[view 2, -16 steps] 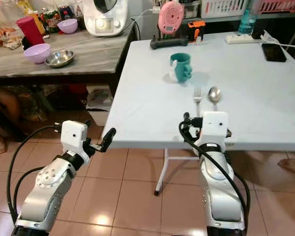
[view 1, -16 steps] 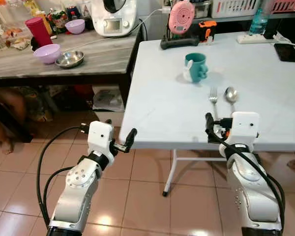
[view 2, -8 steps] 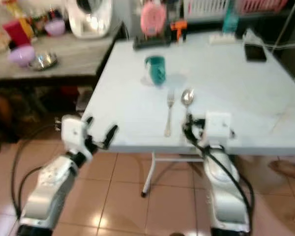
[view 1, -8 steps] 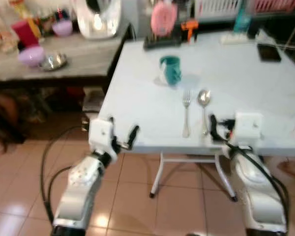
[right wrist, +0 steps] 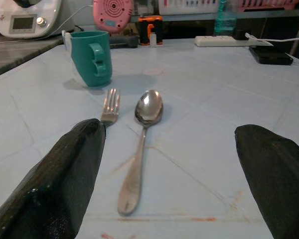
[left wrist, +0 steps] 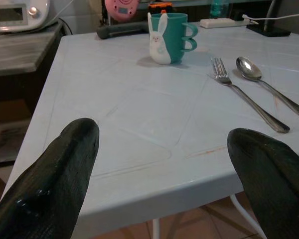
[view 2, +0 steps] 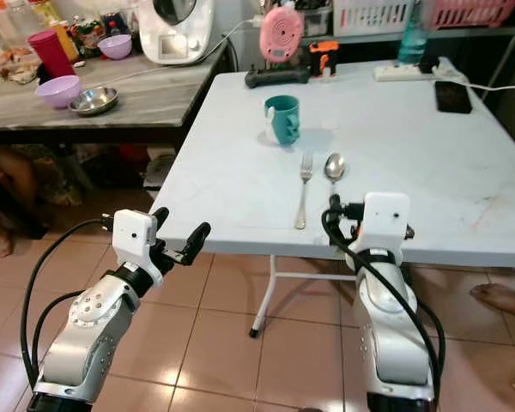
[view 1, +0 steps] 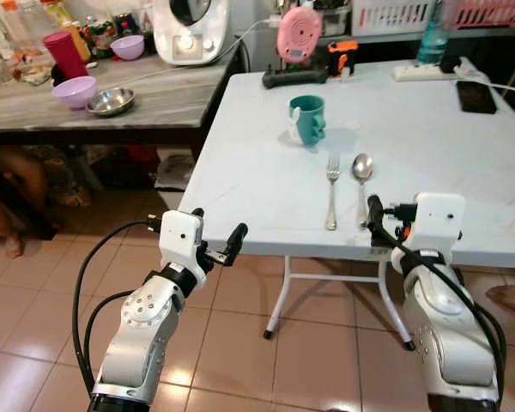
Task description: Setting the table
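Right gripper: fingers spread wide, released, holding nothing, poised at the near edge of the white desk just short of the spoon's handle end. Left gripper: likewise spread and empty, held off the desk's near-left corner over the tiled floor.

Change noted: against the picture of a second ago the whole scene has shifted and the desk sits more centrally; this is camera movement (the robot has turned or stepped), not movement of the items. Fork and spoon lie as they did. Judgement: cutlery and mug are placed; the robot appears to be repositioning for a further item.

Relative to the spoon: the fork lies just beside it, parallel, on the robot's left; the teal rabbit mug stands beyond the fork, upright, apart.

Further off: pink round appliance, power strip and dark phone at the desk's far side. The side counter carries a purple bowl and a steel bowl. Nothing obstructs either gripper.
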You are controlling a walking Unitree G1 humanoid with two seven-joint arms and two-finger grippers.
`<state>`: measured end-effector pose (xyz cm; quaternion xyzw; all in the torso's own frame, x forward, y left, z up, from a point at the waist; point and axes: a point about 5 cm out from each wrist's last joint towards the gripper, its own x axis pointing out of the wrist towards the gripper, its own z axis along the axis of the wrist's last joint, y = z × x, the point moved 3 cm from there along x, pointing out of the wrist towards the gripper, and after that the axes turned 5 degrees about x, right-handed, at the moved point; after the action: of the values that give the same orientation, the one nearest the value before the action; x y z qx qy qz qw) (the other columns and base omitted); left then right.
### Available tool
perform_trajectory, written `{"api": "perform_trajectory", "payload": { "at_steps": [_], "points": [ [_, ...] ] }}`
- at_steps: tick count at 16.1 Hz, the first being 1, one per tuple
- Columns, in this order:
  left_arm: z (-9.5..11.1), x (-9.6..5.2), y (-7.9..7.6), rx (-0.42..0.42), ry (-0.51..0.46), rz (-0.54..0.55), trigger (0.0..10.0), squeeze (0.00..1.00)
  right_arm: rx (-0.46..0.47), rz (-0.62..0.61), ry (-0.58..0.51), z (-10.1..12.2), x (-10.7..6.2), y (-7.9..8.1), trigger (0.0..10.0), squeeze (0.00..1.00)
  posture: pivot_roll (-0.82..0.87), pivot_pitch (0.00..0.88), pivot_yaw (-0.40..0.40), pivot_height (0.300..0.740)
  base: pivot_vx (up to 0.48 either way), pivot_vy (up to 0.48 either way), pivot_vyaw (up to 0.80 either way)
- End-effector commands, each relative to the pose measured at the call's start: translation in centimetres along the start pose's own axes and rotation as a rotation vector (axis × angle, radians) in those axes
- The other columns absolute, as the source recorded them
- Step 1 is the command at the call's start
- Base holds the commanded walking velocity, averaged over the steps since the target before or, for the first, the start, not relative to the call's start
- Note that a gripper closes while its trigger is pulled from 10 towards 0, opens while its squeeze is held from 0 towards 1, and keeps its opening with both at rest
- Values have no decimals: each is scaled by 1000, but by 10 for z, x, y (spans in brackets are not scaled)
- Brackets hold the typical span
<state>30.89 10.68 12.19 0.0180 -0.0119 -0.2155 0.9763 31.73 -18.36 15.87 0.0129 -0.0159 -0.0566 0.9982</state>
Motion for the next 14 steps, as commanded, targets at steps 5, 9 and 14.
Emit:
{"api": "perform_trajectory", "payload": {
  "at_steps": [5,9,14],
  "points": [
    [1,-4,-4,32,10,-79,10000,0,24,3,2,9,21,9,10000,0,-235,134,145,740,0,0,0],
    [-5,-12,-6,56,32,-109,10000,0,21,7,10,9,27,11,10000,0,-215,148,140,740,0,0,0],
    [-4,-15,-10,53,30,-107,10000,0,17,12,28,3,29,11,10000,0,-206,149,133,740,0,0,0]
  ]
}}
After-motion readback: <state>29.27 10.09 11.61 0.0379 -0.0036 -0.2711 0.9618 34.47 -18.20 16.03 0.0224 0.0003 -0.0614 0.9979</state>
